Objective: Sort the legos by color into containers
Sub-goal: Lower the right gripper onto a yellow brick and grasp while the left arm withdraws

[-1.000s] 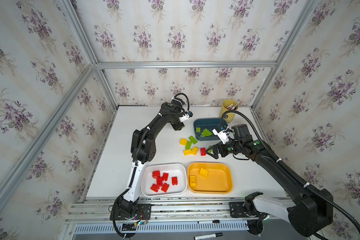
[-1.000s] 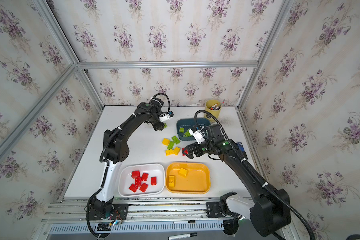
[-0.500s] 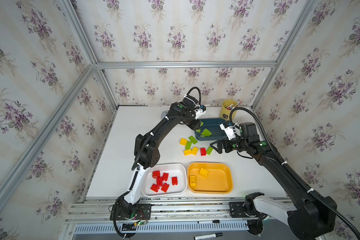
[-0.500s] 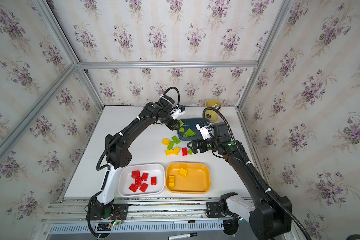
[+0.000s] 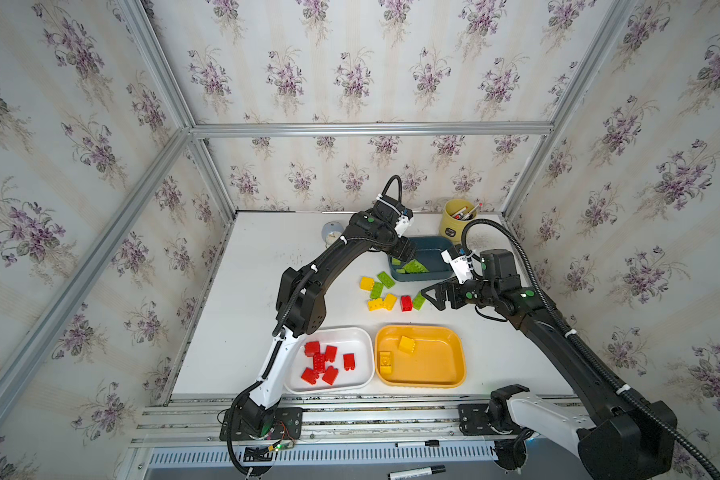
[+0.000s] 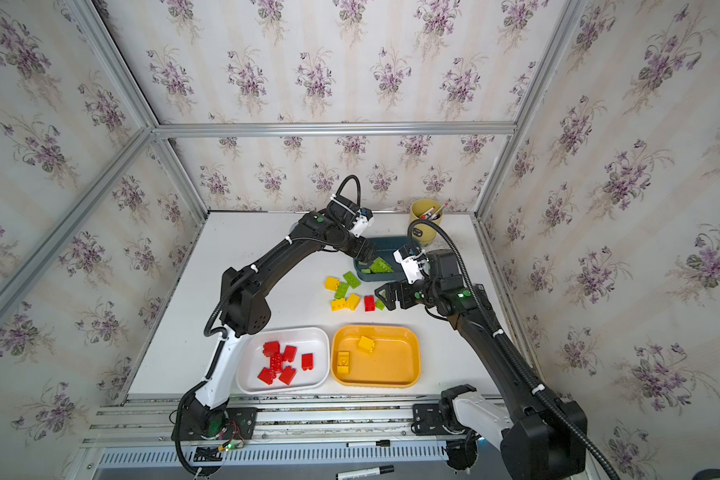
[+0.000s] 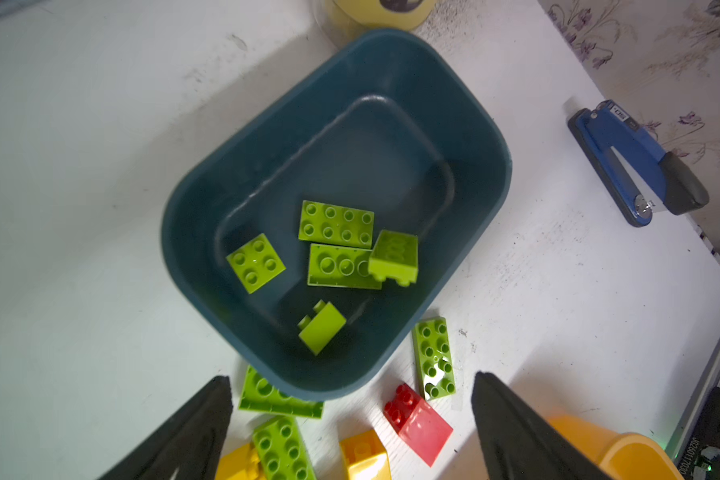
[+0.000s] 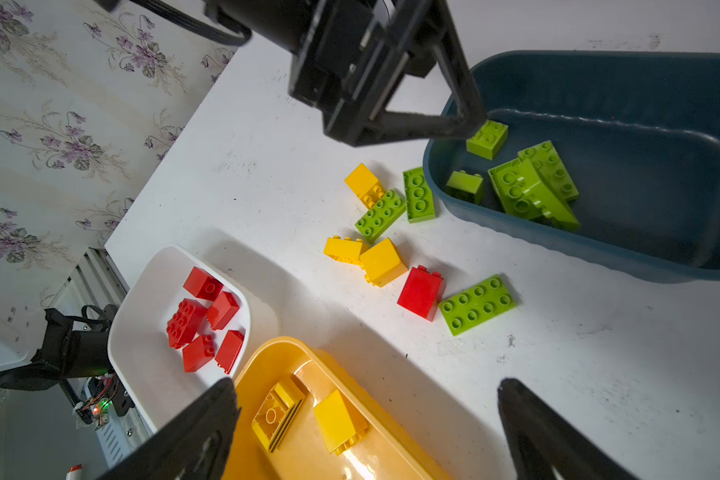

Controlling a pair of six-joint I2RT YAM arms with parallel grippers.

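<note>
Nearest, the white tray (image 5: 360,376) at the left holds red legos (image 5: 323,363). Just right of it, the orange-yellow tray (image 5: 441,365) holds two yellow legos (image 5: 407,345). In the middle lie loose legos (image 5: 389,300) in yellow, green and one red. The right gripper (image 5: 431,298) hovers just right of them, jaws wide and empty. Farthest, the left gripper (image 7: 350,379), spread wide and empty, hangs over the near-left edge of the teal tray (image 5: 437,249), which holds green legos (image 5: 412,267).

both top views: up high, looking down, whole white tabletop (image 5: 258,257) | left wrist: close above dark teal plastic tray (image 7: 192,232) | right wrist: low slant, same tray
</note>
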